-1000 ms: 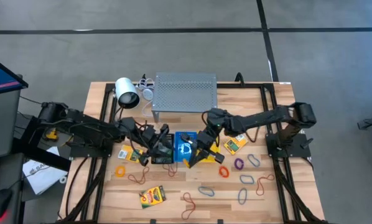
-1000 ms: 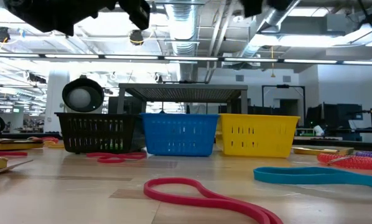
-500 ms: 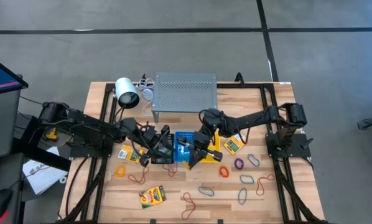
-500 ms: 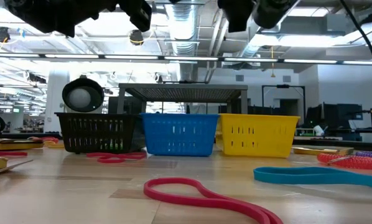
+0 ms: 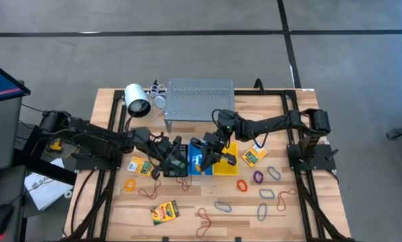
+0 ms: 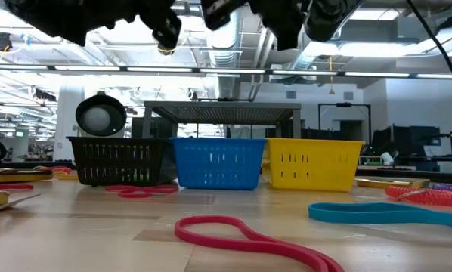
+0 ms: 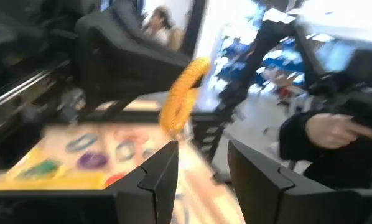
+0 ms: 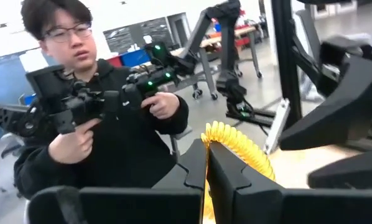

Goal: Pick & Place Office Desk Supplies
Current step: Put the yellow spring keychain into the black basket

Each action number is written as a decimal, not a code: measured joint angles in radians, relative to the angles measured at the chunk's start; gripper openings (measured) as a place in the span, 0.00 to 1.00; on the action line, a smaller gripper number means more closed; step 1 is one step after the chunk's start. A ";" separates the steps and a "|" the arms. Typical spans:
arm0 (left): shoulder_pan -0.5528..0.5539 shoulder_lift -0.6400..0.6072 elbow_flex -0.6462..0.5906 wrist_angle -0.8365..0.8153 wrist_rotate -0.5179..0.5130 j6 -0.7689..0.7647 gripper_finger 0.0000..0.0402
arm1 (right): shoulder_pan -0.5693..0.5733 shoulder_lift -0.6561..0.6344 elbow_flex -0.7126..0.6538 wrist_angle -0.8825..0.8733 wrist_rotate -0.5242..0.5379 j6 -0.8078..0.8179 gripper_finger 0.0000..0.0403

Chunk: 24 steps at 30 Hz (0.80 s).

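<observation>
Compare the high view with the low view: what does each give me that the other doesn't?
High view only: both tools over the baskets, the left tool above the black one, the right tool above the blue one; a crayon box; the wooden table.
Low view only: the red band and blue band close up.
Both: the black basket, blue basket, yellow basket and grey shelf.

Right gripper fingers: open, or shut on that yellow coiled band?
Shut on it. In the right wrist view the right gripper has its two dark fingers pressed together, with the yellow coiled band rising from between them.
</observation>
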<state>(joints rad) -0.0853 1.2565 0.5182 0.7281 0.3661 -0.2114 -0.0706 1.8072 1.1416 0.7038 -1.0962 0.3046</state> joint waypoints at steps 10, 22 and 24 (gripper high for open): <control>0.031 -0.210 0.000 -0.409 -0.194 0.071 0.34 | -0.024 0.000 0.000 -0.234 0.240 -0.043 0.00; 0.027 -0.123 -0.001 -0.339 -0.287 0.159 0.34 | 0.003 -0.002 0.043 -0.308 0.323 -0.084 0.00; 0.027 -0.109 -0.001 -0.316 -0.285 0.162 0.34 | 0.006 -0.002 0.047 -0.327 0.320 -0.092 0.00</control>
<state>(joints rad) -0.0586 1.1475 0.5175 0.4124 0.0806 -0.0496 -0.0647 1.8057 1.1885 0.3764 -0.7764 0.2124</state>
